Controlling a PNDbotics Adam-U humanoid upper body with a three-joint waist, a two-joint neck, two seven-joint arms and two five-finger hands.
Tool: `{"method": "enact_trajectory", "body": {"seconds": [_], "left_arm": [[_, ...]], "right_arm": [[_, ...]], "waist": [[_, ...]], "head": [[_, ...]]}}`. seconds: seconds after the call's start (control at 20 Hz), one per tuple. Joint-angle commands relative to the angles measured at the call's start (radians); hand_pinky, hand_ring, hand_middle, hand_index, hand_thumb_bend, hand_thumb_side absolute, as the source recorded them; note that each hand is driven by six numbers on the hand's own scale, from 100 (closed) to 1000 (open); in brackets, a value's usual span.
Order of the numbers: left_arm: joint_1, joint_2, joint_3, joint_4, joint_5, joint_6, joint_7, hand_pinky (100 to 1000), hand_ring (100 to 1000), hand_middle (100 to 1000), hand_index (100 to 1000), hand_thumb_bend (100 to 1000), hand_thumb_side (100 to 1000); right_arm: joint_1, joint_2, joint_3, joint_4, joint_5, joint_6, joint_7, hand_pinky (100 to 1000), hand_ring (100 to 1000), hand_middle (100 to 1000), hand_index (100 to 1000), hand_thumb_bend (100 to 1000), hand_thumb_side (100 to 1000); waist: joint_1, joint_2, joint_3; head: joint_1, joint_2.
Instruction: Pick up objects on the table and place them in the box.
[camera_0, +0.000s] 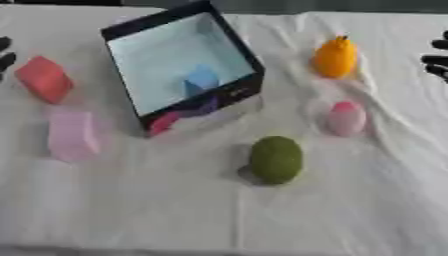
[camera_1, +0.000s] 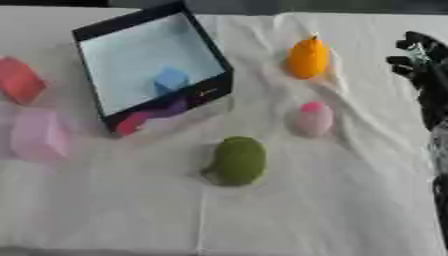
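Observation:
A dark box (camera_0: 122, 31) with a pale blue inside stands tilted at the back left, and a blue block (camera_0: 201, 80) lies in it. On the white cloth are a red block (camera_0: 42, 79), a pink block (camera_0: 72, 135), a green oval thing (camera_0: 276, 160), a pink egg-shaped thing (camera_0: 346, 118) and an orange fruit (camera_0: 336, 57). My right hand (camera_1: 422, 65) hovers open at the right edge, to the right of the orange fruit and holding nothing. A dark bit of my left hand (camera_0: 5, 55) shows at the left edge, beside the red block.
The white cloth (camera_0: 175, 215) is creased, with folds running past the orange fruit and the pink egg-shaped thing. The box's near wall (camera_0: 188, 114) bears pink and purple patches. My right forearm (camera_1: 437, 150) runs down the right edge.

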Motion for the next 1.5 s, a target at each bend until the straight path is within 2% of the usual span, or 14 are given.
{"method": "enact_trajectory", "body": {"seconds": [0.05, 0.3, 0.5, 0.65, 0.85, 1.0, 1.3, 1.35, 1.5], "left_arm": [[-0.008, 0.017, 0.010, -0.013, -0.002, -0.001, 0.003, 917, 860, 794, 789, 112, 766], [-0.007, 0.017, 0.010, -0.012, -0.003, -0.001, 0.004, 917, 860, 794, 789, 112, 767], [-0.006, 0.017, 0.011, -0.012, -0.003, -0.001, 0.004, 917, 860, 794, 789, 112, 768], [-0.003, 0.017, 0.011, -0.011, -0.005, 0.000, 0.005, 917, 861, 794, 789, 112, 768], [-0.001, 0.026, 0.009, -0.010, -0.006, 0.001, 0.004, 917, 861, 794, 789, 113, 769], [0.001, 0.034, 0.005, -0.008, -0.009, 0.003, 0.001, 917, 861, 794, 789, 112, 770], [0.005, 0.045, -0.006, -0.005, -0.016, 0.008, -0.009, 917, 861, 794, 788, 109, 773], [0.005, 0.046, -0.008, -0.004, -0.017, 0.008, -0.011, 917, 862, 794, 788, 108, 774], [0.005, 0.048, -0.012, -0.002, -0.020, 0.010, -0.015, 917, 862, 794, 787, 107, 773]], "right_arm": [[-0.016, -0.037, 0.001, -0.004, 0.002, 0.000, 0.008, 849, 748, 788, 848, 100, 580], [-0.017, -0.037, 0.000, -0.002, 0.002, -0.002, 0.007, 849, 748, 787, 847, 100, 579], [-0.022, -0.040, 0.001, -0.003, 0.002, -0.002, 0.009, 849, 750, 789, 848, 100, 574], [-0.038, -0.067, 0.017, -0.007, 0.004, -0.005, 0.022, 851, 761, 801, 858, 100, 534], [-0.071, -0.213, 0.099, -0.008, 0.028, -0.027, 0.094, 862, 792, 831, 883, 100, 423], [-0.113, -0.373, 0.201, 0.019, 0.069, -0.031, 0.189, 873, 820, 856, 903, 100, 360], [-0.236, -0.627, 0.400, 0.078, 0.191, -0.023, 0.414, 882, 860, 880, 925, 100, 427], [-0.252, -0.652, 0.426, 0.081, 0.211, -0.024, 0.442, 880, 865, 882, 928, 100, 472], [-0.300, -0.697, 0.506, 0.093, 0.286, -0.022, 0.524, 876, 872, 883, 935, 100, 532]], "waist": [[0.007, -0.013, 0.001], [0.007, -0.013, 0.001], [0.007, -0.013, 0.002], [0.005, -0.014, 0.001], [-0.006, -0.019, 0.001], [-0.017, -0.024, 0.001], [-0.030, -0.030, 0.004], [-0.031, -0.030, 0.004], [-0.034, -0.031, 0.007]], "head": [[-0.007, -0.014], [-0.007, -0.024], [-0.004, -0.020], [0.000, -0.019], [-0.002, -0.012], [-0.003, -0.008], [-0.014, -0.003], [-0.015, -0.003], [-0.020, -0.004]]}}
